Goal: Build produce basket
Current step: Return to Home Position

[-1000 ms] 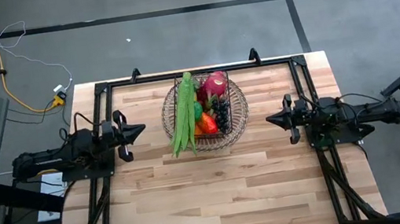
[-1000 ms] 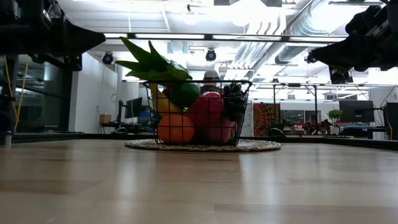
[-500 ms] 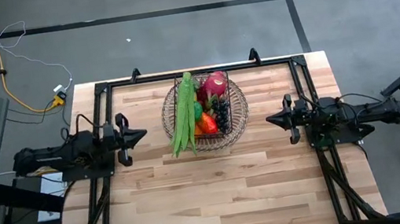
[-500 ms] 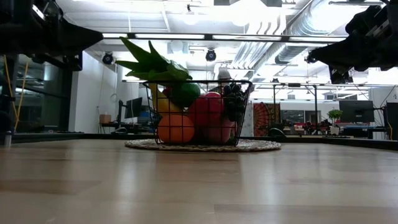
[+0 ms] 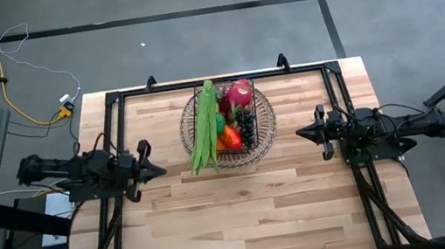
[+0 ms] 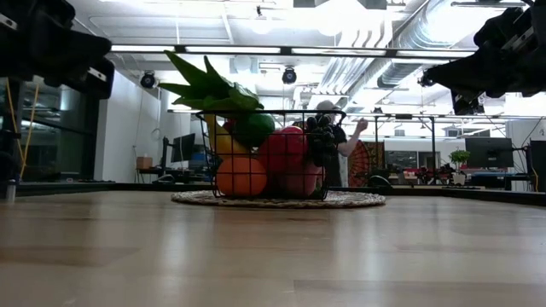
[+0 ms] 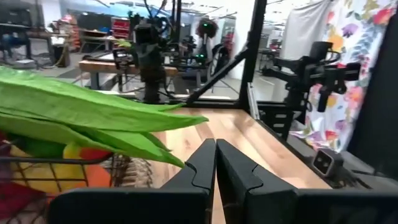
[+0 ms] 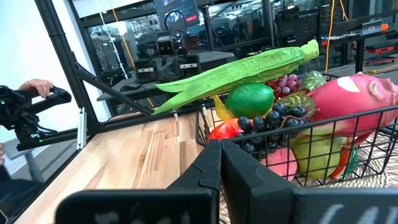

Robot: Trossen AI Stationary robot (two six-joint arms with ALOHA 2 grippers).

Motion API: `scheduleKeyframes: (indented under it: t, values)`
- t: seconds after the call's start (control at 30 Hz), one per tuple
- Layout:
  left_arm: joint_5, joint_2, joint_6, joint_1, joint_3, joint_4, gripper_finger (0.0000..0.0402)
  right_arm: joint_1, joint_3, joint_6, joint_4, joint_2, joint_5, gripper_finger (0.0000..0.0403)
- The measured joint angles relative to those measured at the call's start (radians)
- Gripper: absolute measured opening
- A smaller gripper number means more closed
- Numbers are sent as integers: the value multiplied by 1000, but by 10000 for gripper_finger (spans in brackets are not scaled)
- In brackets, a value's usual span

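Note:
The dark wire-mesh basket (image 6: 334,128) stands on a round wicker tray (image 5: 269,140) at the table's far middle. It holds a long green leafy vegetable, a pink dragon fruit (image 5: 238,94), dark grapes (image 5: 246,126), an orange (image 6: 241,176) and other produce. The leafy vegetable leans out over the basket's rim toward the near side. My left gripper (image 5: 159,171) is shut and empty, left of the tray, above the table; it also shows in the left wrist view (image 7: 216,163). My right gripper (image 5: 300,133) is shut and empty, right of the tray; it also shows in the right wrist view (image 8: 221,167).
A black frame (image 5: 216,81) runs along the table's far edge and down both sides. Bare wood (image 5: 245,218) lies between the tray and the near edge. A person (image 6: 341,136) stands in the room behind the basket, and a hand (image 8: 34,86) shows beyond the table.
My left gripper has swung away from the basket toward the table's near edge, staying shut and empty. The person behind the basket has shifted to the right and raised an arm.

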Motion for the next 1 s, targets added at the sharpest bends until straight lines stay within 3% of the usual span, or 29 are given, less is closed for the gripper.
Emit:
scheduleKeyframes:
  t: [1.0]
  values:
    - [-3,6,45,-42,0,1,3,0,0,0,0,0,3,0]
